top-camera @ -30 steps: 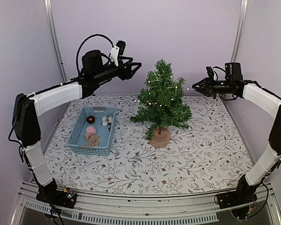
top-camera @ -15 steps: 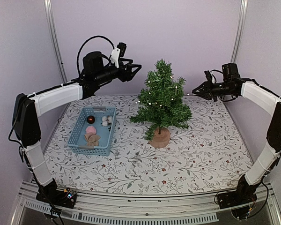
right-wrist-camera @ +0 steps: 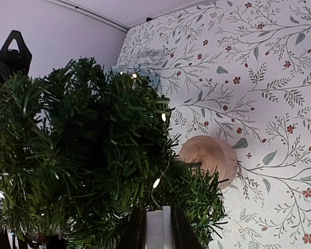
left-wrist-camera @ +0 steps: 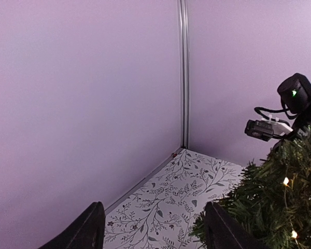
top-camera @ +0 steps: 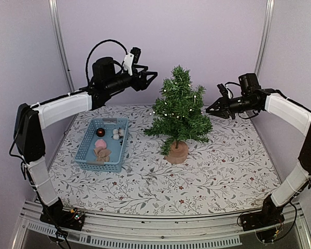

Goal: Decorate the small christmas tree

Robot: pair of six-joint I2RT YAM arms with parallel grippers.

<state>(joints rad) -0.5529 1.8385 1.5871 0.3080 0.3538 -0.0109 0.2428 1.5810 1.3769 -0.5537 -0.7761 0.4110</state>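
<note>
floral table [top-camera: 223, 171]; right gripper [top-camera: 208, 110] pinches light string [right-wrist-camera: 156, 182] beside small christmas tree [top-camera: 179, 111]

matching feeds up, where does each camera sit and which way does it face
top: above and behind the robot, looking down at table, tree and basket; shows left arm, right arm, left claw, right claw.
left wrist: faces the far corner post past the tree; own fingers at bottom, right arm beyond.
right wrist: looks down into the tree and its base; own claw at bottom edge.
shared: the tree, in all three.
</note>
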